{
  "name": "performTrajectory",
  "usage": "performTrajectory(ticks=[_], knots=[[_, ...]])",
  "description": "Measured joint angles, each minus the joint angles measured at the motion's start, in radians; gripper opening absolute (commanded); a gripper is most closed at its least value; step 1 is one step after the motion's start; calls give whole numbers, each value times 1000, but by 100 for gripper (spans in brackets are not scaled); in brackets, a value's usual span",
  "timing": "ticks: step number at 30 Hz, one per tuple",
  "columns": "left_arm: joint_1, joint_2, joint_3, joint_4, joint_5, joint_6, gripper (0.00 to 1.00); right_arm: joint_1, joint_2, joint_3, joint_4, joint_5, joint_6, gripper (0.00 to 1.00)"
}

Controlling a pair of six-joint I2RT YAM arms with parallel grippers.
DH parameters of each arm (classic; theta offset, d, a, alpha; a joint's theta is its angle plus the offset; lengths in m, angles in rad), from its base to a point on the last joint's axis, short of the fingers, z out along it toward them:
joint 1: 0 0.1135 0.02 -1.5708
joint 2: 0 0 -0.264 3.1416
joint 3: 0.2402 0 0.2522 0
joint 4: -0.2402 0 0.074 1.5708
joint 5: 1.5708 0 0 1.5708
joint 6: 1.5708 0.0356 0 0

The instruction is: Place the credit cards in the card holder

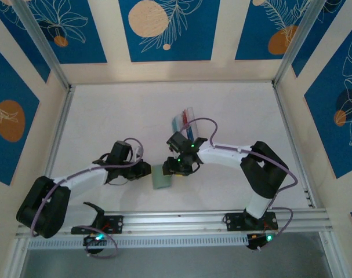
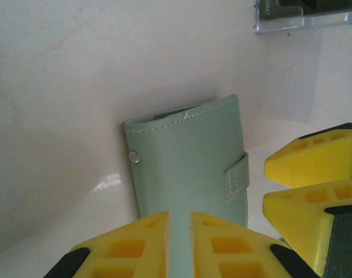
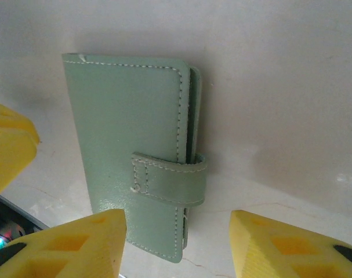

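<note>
Top external shows the card holder (image 1: 162, 177) lying flat on the white table (image 1: 106, 116) between the 2 grippers, well apart from the credit cards (image 1: 181, 120), which stand in a clear box (image 1: 191, 110) farther back. In the left wrist view the left gripper (image 2: 180, 217) is drawn narrow, its 2 yellow fingers (image 2: 129, 249) holding nothing. In the right wrist view the right gripper (image 3: 177, 217) stands wide just above the holder's lower end without gripping it, and the snap tab (image 3: 170, 179) wraps round the wallet's edge.
</note>
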Motion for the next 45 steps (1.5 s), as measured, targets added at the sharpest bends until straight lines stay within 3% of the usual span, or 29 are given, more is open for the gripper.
performTrajectory(ticks=[13,19,24,28,34,40,45], knots=[[-28,86,-45,42,-33,7,13,-16,67,-35,126,-121,1,49],[-30,91,-53,64,-39,7,12,-21,67,-58,166,-162,16,30],[-30,93,-55,68,-39,6,12,-25,48,-58,159,-164,0,2],[-31,86,-54,63,-39,7,13,-13,12,-48,134,-140,-36,0],[-32,8,-36,-37,-87,22,21,55,-43,42,-32,73,-147,0],[47,-109,28,-211,-165,6,22,175,-41,192,-202,427,-298,0],[126,-169,53,-331,-219,-14,23,252,69,295,-270,751,-409,0]])
